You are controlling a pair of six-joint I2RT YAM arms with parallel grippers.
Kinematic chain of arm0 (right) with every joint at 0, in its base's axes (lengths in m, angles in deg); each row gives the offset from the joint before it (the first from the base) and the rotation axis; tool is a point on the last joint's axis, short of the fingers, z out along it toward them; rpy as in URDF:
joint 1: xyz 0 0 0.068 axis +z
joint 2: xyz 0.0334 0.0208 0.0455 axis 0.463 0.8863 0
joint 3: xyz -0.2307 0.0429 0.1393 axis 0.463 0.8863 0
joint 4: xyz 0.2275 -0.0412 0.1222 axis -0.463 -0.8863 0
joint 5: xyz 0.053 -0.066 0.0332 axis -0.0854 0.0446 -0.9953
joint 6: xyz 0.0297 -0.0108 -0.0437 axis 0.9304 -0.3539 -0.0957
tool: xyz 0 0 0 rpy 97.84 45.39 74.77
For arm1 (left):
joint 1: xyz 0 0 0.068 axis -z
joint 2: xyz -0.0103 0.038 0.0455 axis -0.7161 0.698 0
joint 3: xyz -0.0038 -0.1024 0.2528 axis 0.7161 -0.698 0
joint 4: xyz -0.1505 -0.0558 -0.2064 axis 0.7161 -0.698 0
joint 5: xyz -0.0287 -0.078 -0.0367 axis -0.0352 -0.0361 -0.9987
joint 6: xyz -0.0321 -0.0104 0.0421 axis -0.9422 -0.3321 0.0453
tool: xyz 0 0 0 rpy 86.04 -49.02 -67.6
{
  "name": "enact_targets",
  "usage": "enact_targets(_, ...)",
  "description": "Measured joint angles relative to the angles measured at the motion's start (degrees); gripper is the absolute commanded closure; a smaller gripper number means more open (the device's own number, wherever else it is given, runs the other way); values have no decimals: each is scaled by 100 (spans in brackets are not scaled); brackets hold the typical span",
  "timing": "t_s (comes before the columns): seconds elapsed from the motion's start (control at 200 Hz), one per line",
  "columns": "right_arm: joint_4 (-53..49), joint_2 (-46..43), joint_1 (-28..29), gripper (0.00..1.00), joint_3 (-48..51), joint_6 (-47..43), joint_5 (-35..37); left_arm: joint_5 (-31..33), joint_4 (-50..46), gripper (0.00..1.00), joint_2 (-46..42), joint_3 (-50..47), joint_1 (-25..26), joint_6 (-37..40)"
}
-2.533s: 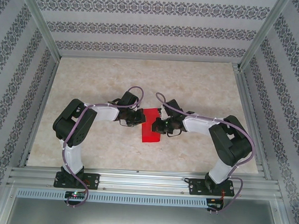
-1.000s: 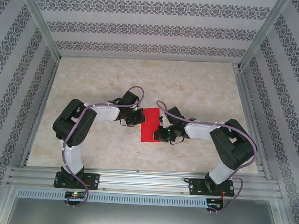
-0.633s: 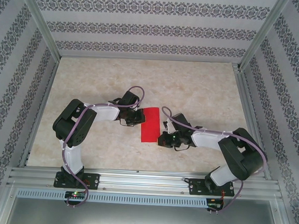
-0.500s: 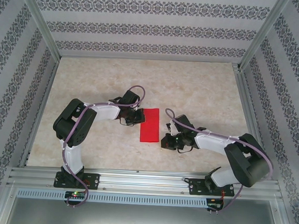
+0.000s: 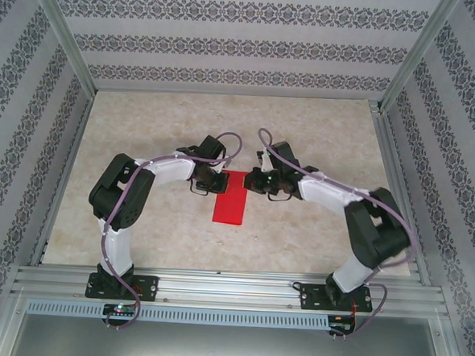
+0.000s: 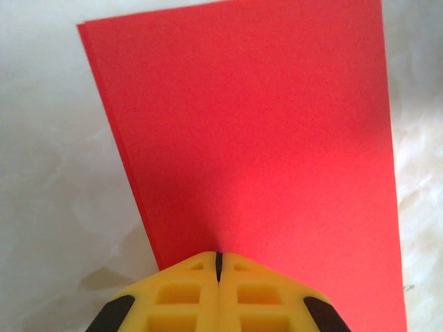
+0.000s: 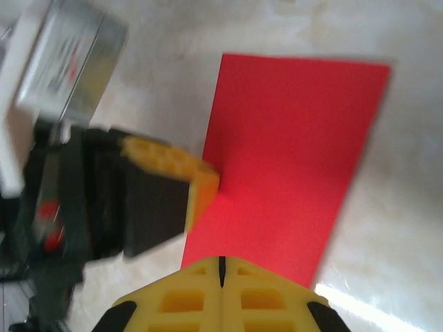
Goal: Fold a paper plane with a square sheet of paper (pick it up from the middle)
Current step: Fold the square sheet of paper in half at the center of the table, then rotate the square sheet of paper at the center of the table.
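Note:
The square sheet of paper [image 5: 229,203] is bright red and lies flat on the table as a long rectangle, doubled over, with two layered edges along its left side [image 6: 124,145]. No paper plane is in view. My left gripper [image 5: 219,182] is shut, its yellow tips [image 6: 218,259] pinching the sheet's far-left edge. My right gripper [image 5: 251,181] is shut too, its tips [image 7: 221,261] at the sheet's [image 7: 291,159] far-right edge. In the right wrist view the left gripper's fingers [image 7: 201,181] touch the paper from the opposite side. The right one holds nothing.
The beige marbled tabletop [image 5: 305,134] stretches around the paper. Patterned walls and aluminium posts [image 5: 64,46] enclose it. A metal rail [image 5: 230,290] with both arm bases runs along the near edge.
My right arm swung out to the near right, off the paper, then came back to its far-right edge. The sheet slid slightly left. My left gripper edged farther along the far end.

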Motion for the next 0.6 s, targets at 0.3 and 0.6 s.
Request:
enact_targets(0.3,-9,1486,-66,100,-1005,243,92,-22,-55,93,-605,-319,0,-44)
enact_targets(0.6,-313,1534,-109,100,-1040,483,647,-109,518,78,-1596,-1252,17,-1458)
